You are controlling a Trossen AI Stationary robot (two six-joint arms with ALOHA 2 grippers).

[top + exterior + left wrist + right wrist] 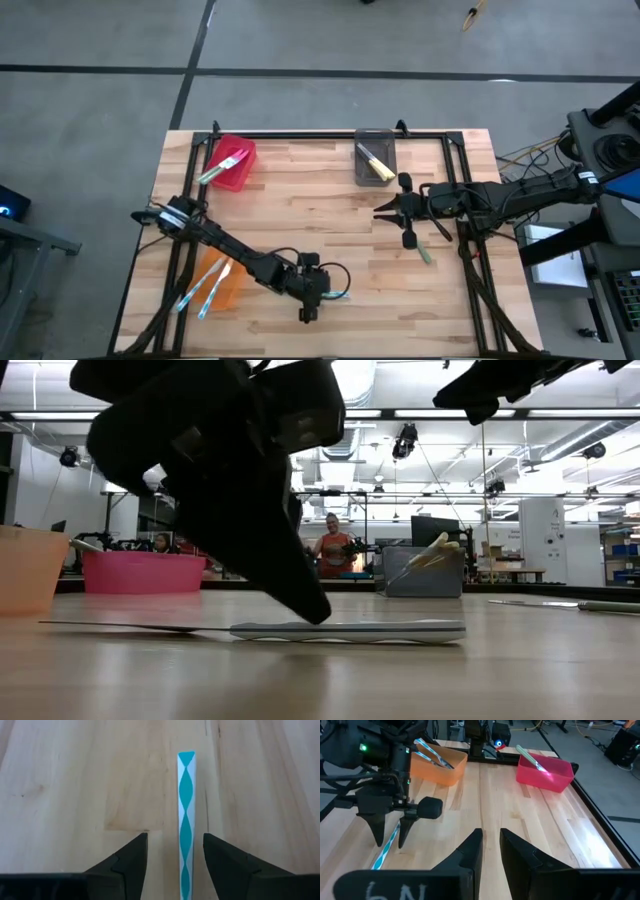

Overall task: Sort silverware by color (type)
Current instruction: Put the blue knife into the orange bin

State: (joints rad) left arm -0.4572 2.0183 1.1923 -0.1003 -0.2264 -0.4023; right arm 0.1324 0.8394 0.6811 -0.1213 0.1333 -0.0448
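Low in the high view, the left gripper (pixel 308 316) hangs with its dark fingers (pixel 131 865) spread on either side of a slim knife with a light-blue wavy plastic handle (pixel 186 820), which lies flat on the pale wooden table (pixel 320 215) and is not yet clamped. At centre right the right gripper (pixel 380 211) hovers nearly closed and empty, just left of a green-handled knife (pixel 425 254) on the boards. Around them stand an orange bin (pixel 222 283) with blue-handled knives at lower left, a red bin (pixel 233 162) with a green one at upper left, and a grey bin (pixel 375 157) with yellow ones at top centre; the low view shows a person (pixel 331 550) in the workshop behind.
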